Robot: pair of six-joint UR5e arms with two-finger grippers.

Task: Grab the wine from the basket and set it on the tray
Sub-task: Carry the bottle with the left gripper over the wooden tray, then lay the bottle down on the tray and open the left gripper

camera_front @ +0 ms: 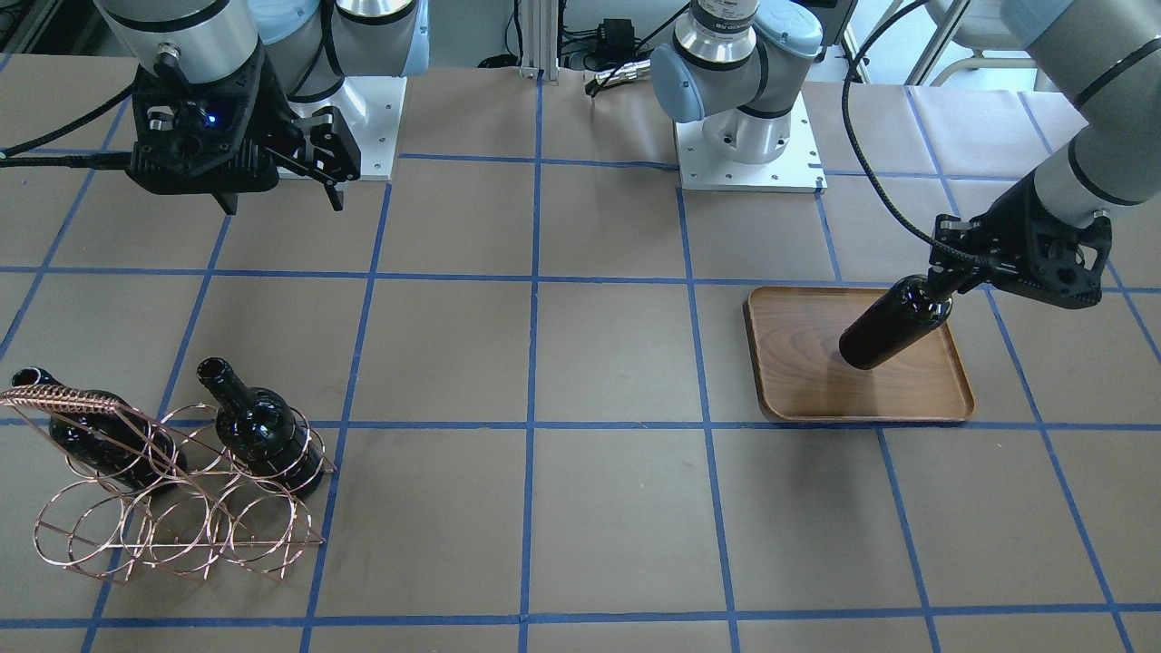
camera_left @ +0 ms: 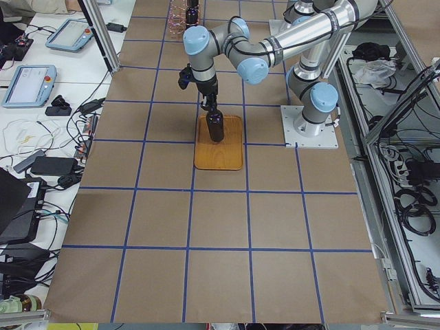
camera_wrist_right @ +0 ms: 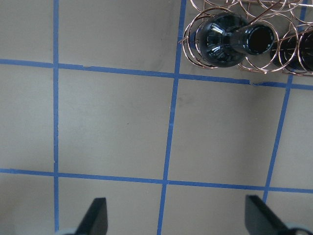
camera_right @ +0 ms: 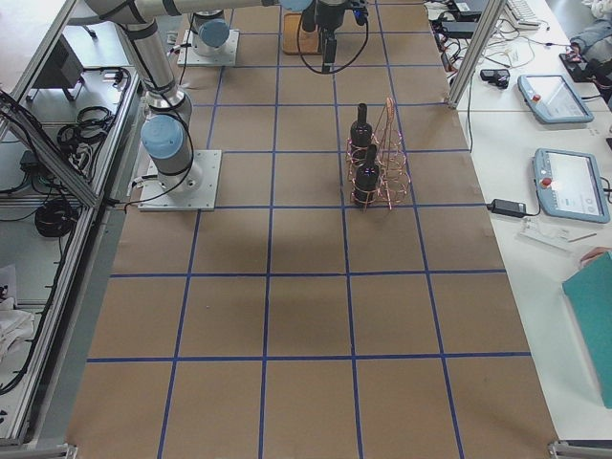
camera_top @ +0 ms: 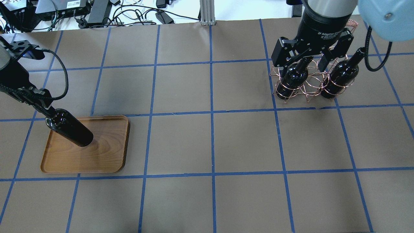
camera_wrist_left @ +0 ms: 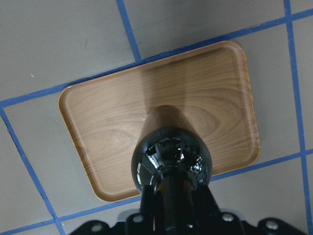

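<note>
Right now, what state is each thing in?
Wooden tray, lying flat.
Held wine bottle, tilted, base over tray, contact unclear.
Left gripper, fingers shut on that bottle's neck.
Right gripper, open, empty.
Wire basket, upright.
Wine bottle under basket handle, lodged in hoops, neck up.
Other basket wine bottle, likewise.

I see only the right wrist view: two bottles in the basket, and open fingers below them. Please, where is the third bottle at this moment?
Observer: The left fingers are shut on the neck of the third bottle.
Operator: Thank you. And over what do they hold it?
Observer: Over the tray. The bottle is tilted, with its base near the tray's middle. Whether the base touches the wood, I cannot tell.
</note>
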